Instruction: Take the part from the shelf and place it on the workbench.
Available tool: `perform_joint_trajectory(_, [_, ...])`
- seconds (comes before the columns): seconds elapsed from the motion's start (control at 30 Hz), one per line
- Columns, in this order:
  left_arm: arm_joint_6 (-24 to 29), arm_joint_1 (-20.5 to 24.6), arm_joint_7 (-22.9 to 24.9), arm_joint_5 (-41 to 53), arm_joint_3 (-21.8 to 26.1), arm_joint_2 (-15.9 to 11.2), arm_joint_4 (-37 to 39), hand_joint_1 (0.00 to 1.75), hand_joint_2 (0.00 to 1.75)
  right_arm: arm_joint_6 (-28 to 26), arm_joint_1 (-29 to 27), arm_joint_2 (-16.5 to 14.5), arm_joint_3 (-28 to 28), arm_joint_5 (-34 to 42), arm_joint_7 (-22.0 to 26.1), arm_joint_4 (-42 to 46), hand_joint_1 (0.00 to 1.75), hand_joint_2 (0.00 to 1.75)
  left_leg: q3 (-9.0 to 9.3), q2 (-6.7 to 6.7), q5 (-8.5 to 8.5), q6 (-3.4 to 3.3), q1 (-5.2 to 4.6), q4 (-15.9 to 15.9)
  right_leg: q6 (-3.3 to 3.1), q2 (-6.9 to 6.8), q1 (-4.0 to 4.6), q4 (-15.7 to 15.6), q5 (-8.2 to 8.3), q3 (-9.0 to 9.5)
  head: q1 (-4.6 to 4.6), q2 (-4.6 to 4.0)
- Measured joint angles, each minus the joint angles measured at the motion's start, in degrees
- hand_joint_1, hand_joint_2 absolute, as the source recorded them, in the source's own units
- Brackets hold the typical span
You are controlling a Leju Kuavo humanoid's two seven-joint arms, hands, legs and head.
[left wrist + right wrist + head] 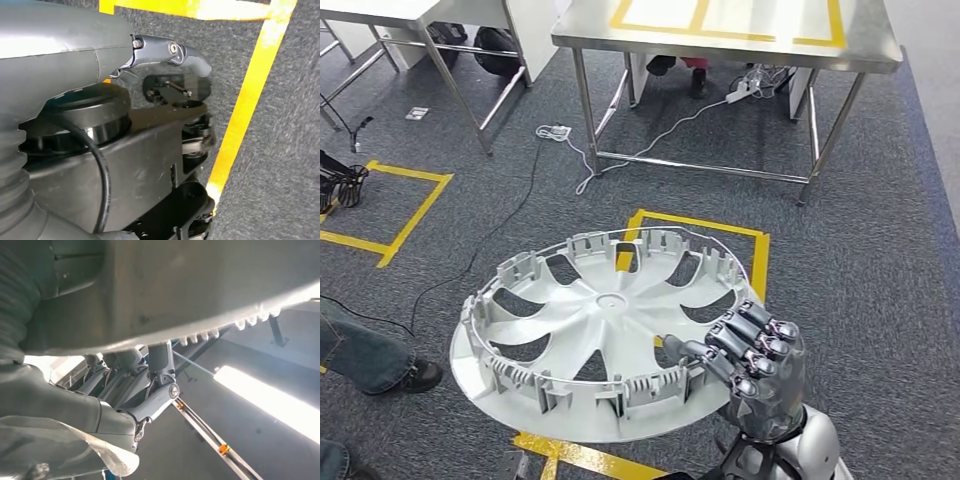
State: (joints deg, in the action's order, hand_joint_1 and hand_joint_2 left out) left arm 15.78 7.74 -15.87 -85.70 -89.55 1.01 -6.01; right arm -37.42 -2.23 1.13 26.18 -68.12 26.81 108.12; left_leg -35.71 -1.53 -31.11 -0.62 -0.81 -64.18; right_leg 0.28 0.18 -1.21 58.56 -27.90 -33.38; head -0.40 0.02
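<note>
While the part (pixel 603 335), a white wheel cover lying inner face up, hangs roughly level over the grey carpet floor (pixel 878 280) and yellow floor tape (pixel 697 222), the right robot hand (pixel 746 360) grips it at the rim nearest the robot's right: dark fingers (pixel 750 335) curl over the top, thumb underneath per the right wrist view. Left robot hand (pixel 177 55): seen in the left wrist view w/ a finger stretched out over the carpet; can't tell if it's open or closed, no sign it has anything. Step in hand, I'd judge: carry phase, part already off the shelf, not yet set down. Steel tabletop (pixel 743 40) w/ yellow markings stands ahead, well apart from the part. Next move prob. needs closing on the tabletop, keeping the cover level, since a one-sided rim grip could let it tip.
</note>
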Motion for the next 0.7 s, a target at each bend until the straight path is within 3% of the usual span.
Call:
perform_joint_trajectory(0.07, [0.0, 0.04, 0.0, -0.12, 0.0, 0.02, 0.0, 0.0, 1.75, 0.0, -0.05, -0.27, -0.11, 0.4, 0.02, 0.01, 1.75, 1.75, -3.51, 0.54, -2.97, 0.77, 0.68, -7.14, -0.22, -0.46, -0.09, 0.0, -0.16, 0.16, -0.13, 0.0])
perform_joint_trajectory(0.1, [0.0, 0.02, 0.01, -0.17, 0.0, 0.02, 0.0, 0.0, 1.75, 0.0, -0.08, -0.35, -0.16, 0.7, -0.08, -0.02, 1.75, 1.75, -4.82, 0.62, -3.44, 1.11, 1.04, -9.57, -0.21, -0.64, -0.17, 0.0, -0.24, 0.23, -0.12, 0.0])
perform_joint_trajectory(0.13, [0.0, -0.01, 0.01, -0.2, 0.0, 0.01, 0.0, 0.0, 1.75, 0.0, -0.09, -0.41, -0.19, 1.02, -0.3, -0.08, 1.75, 1.75, -5.28, 0.66, -2.87, 1.42, 1.36, -10.18, -0.12, -0.77, -0.29, 0.01, -0.33, 0.31, -0.13, 0.0])
perform_joint_trajectory(0.17, [-0.01, -0.03, 0.01, -0.22, 0.0, -0.02, 0.0, 0.0, 1.75, 0.0, -0.09, -0.43, -0.19, 1.4, -0.62, -0.19, 1.75, 1.75, -4.66, 0.73, -1.26, 1.69, 1.66, -8.58, 0.05, -0.86, -0.45, 0.01, -0.45, 0.46, -0.13, 0.0])
perform_joint_trajectory(0.23, [-0.04, -0.01, 0.01, -0.22, 0.0, -0.04, 0.0, 0.0, 1.75, 0.0, -0.05, -0.43, -0.19, 2.24, -1.37, -0.4, 1.75, 1.75, -1.21, 1.04, 2.75, 2.12, 2.07, -1.37, 0.6, -0.95, -0.75, 0.01, -0.75, 0.91, -0.14, 0.0])
perform_joint_trajectory(0.3, [-0.16, 0.1, 0.0, -0.23, 0.0, 0.01, 0.0, 0.0, 1.75, 0.0, 0.06, -0.43, -0.17, 3.08, -1.99, -0.51, 1.75, 1.75, 1.33, 1.28, 4.17, 1.98, 1.99, 4.15, 1.43, -1.01, -0.71, 0.06, -0.96, 1.05, -0.26, 0.0])
perform_joint_trajectory(0.47, [-0.3, -0.03, -0.02, -0.27, 0.0, 0.17, 0.0, 0.0, 1.75, 0.0, 0.21, -0.25, 0.13, 4.38, -3.14, -0.73, 1.75, 1.75, 1.58, 1.12, 3.98, 1.28, 1.75, 5.43, 0.65, -1.2, -0.53, -0.54, -0.78, 1.24, -0.08, -0.01])
perform_joint_trajectory(0.7, [-0.31, -0.03, -0.02, -0.27, 0.0, 0.17, 0.0, 0.0, 1.75, 0.0, 0.22, -0.07, 0.73, 4.69, -3.33, -0.81, 1.75, 1.75, 1.57, 1.12, 3.82, 0.36, 1.47, 5.37, 2.36, -1.2, -0.76, -1.61, -0.32, 1.72, -0.1, -0.01])
